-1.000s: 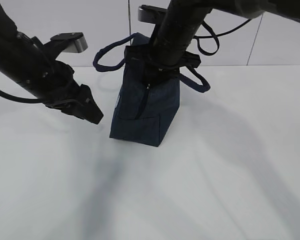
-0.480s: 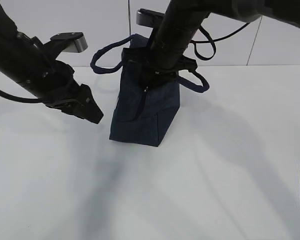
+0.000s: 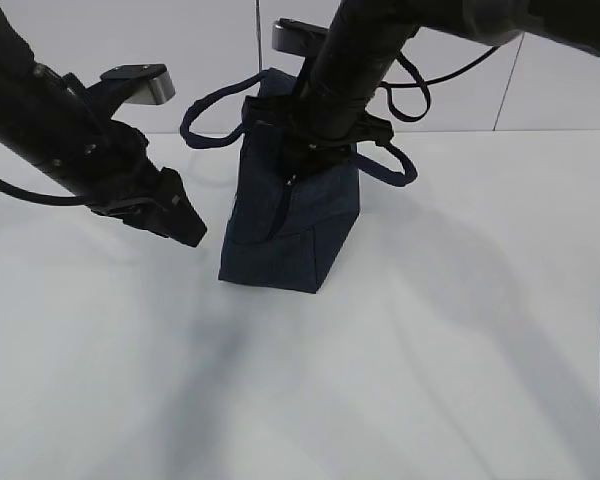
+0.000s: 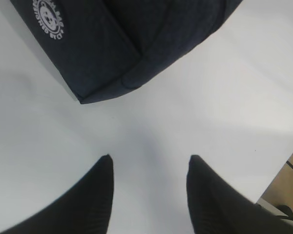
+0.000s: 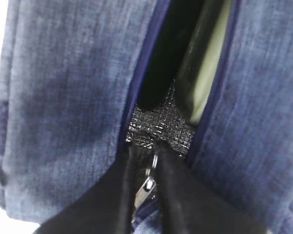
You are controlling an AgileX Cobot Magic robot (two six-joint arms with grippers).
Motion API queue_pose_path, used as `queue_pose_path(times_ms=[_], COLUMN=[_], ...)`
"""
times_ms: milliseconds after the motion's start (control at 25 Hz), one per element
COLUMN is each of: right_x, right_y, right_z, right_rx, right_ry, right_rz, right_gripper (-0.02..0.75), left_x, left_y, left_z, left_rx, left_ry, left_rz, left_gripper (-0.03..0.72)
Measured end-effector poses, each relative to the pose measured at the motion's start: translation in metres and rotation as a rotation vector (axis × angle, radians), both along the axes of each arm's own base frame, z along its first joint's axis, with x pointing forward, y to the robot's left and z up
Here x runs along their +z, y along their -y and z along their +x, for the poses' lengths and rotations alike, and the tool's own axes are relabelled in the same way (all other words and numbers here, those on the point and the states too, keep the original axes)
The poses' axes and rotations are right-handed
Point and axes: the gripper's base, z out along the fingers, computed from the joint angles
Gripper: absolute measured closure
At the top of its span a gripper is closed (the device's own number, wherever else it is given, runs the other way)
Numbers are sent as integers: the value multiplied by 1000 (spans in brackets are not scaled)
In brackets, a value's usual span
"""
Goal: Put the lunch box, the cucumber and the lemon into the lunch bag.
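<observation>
The navy lunch bag [image 3: 290,225] stands upright on the white table; it also shows in the left wrist view [image 4: 97,44] with its white logo [image 4: 50,18]. My right gripper [image 3: 298,165] is on the bag's top, shut on the zipper pull [image 5: 146,187] at the end of the open slit [image 5: 149,146]. Through the slit I see silver lining [image 5: 158,124] and the lunch box's pale green edge [image 5: 207,73] beside a dark shape. The cucumber and lemon are not clearly visible. My left gripper [image 3: 185,230] is open and empty, left of the bag [image 4: 149,158].
The bag's two loop handles [image 3: 205,105] stick out to the left and right of the top. White wall panels [image 3: 130,40] stand behind the table. The table edge [image 4: 283,161] shows at the right of the left wrist view.
My right gripper has shifted slightly down and left with the zipper pull, and the bag's top and handles moved with it. The left arm has not moved.
</observation>
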Motion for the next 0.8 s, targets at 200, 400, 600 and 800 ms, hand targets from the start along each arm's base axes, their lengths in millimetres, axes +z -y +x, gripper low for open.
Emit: queue_pose_path(times_ms=[200, 400, 600, 800], right_x=[0, -1, -1, -1], right_y=[0, 0, 0, -1], right_z=[-1, -1, -1, -1], right_rx=[1, 1, -1, -2], right_ry=[-7, -12, -13, -14], right_rz=[1, 2, 2, 4], right_gripper=[611, 631, 636, 738], left_x=[0, 0, 0, 0], left_y=[0, 0, 0, 0], left_z=[0, 1, 1, 1], left_rx=[1, 3, 4, 4], left_ry=[1, 5, 7, 7], left_rz=[0, 0, 0, 0], left_gripper=[335, 335, 335, 335])
